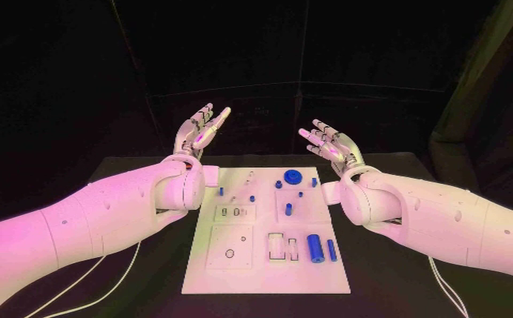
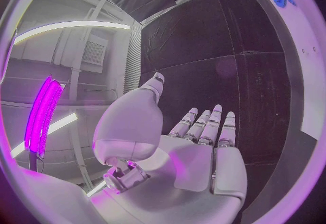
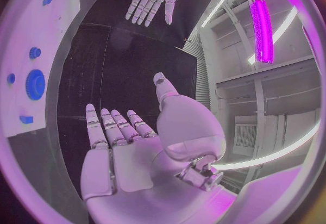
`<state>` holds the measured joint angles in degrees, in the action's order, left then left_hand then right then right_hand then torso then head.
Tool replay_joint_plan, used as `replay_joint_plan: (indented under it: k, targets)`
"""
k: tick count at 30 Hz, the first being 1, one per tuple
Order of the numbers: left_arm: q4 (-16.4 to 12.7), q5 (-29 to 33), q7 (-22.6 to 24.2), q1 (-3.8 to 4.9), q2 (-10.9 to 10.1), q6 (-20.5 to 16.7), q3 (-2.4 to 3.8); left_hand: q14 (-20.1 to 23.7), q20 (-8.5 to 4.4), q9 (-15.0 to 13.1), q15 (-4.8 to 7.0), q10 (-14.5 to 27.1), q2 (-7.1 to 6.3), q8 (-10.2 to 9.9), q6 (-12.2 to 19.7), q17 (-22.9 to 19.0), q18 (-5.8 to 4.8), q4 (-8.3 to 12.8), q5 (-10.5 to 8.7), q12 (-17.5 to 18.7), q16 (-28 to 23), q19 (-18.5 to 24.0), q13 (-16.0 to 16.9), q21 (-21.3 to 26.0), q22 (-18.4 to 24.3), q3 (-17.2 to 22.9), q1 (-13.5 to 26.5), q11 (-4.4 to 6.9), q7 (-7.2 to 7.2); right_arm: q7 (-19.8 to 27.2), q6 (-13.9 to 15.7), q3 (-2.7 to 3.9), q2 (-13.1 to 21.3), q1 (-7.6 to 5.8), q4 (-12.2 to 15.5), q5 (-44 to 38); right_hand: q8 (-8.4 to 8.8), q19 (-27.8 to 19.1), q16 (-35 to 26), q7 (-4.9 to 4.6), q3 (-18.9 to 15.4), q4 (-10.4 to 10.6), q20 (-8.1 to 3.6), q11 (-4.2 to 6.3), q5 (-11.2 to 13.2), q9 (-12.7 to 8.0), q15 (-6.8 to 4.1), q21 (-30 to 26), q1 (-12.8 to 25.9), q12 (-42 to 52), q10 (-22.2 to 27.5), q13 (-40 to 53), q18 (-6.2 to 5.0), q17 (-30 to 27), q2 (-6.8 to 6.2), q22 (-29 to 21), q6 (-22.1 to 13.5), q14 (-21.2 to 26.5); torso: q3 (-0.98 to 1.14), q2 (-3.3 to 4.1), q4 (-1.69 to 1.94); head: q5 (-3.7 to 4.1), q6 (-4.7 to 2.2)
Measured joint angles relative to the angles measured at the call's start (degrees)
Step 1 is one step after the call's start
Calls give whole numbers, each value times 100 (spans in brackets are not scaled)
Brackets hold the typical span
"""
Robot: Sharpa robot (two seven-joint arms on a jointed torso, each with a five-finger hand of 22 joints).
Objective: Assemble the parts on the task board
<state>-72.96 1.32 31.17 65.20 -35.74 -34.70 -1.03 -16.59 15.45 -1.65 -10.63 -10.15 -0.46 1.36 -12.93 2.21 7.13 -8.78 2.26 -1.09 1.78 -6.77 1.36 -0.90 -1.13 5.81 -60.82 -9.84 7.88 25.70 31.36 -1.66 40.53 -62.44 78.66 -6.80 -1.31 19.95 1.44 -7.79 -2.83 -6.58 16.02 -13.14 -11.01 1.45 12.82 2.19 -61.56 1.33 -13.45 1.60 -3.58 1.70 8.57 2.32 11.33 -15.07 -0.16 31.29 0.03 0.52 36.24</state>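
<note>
Task board (image 1: 267,273) sits mid-table on the black table (image 1: 396,288); everything below is placed relative to it.

On the board: big blue cylinder (image 1: 314,247) and a slimmer blue rod (image 1: 331,250) lying side by side at the near right corner area, just beside two upright rectangular slots (image 1: 283,247). Round blue gear-like disc (image 1: 292,176) at the far edge, small blue pieces around it; a blue peg (image 1: 290,206) near board centre. Square recess with a circle outline (image 1: 230,245) on the near left. Can't tell which parts are already seated versus loose.

Left hand (image 1: 201,131) hovers beyond the board's far left corner, fingers spread and straight, holding nothing. Right hand (image 1: 329,143) beyond the far right corner, same: flat, released, empty. Both are well clear of the board.

My read: nothing picked yet, the step is first reach. Suggest the right hand goes for the cylinder or rod, nearest its side. Approach from above, pinch across the short axis so it doesn't roll, and keep the wrist clear of the disc. Left hand can steady the board edge if it slides.
</note>
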Motion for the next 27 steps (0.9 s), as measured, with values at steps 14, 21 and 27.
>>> replay_joint_plan:
  k: [14, 21, 27]
  targets:
    - [327, 27, 244, 65, -37, 742, -20, -2649, 133, -190, -186, -2206, 57, 368, -1613, 351, 130, 70, 24, -465, 747, -2637, 220, -928, -478, 32, -573, -423, 111, -321, -1217, -64, 7, -114, -666, -1312, -507, 2239, 539, -230, 264, -610, 7, 78, -30, 214, -220, 658, -1087, 583, -3004, 172, -492, 172, 37, 245, 2646, -3207, -3, 26, 0, 1, 39]
    - [154, 8, 246, 58, -233, 916, -24, -3747, 24, -357, 127, -3894, 28, 831, -3360, 453, 266, 321, 23, -837, 1068, -4010, 294, -1400, -598, 14, -876, -187, 367, -326, -1080, -63, 90, -239, -771, -2260, -597, 3033, 637, -413, 510, -888, -198, 290, 87, 226, -489, 957, -1349, 645, -4074, 180, -580, 193, 71, 296, 3663, -4304, -6, 118, -6, -1, 40]
    - [-145, -84, 227, 58, -525, 974, -24, -4538, -229, -366, 386, -4582, 42, 930, -3851, 656, 265, 454, 23, -940, 1249, -4806, 314, -1598, -611, -42, -960, 23, 458, -396, -1039, -60, 125, -375, -846, -3003, -597, 3513, 637, -440, 760, -955, -379, 427, 120, 226, -672, 1150, -1390, 609, -4666, 185, -580, 214, 31, 321, 4131, -4954, -3, 235, 5, 2, 10]
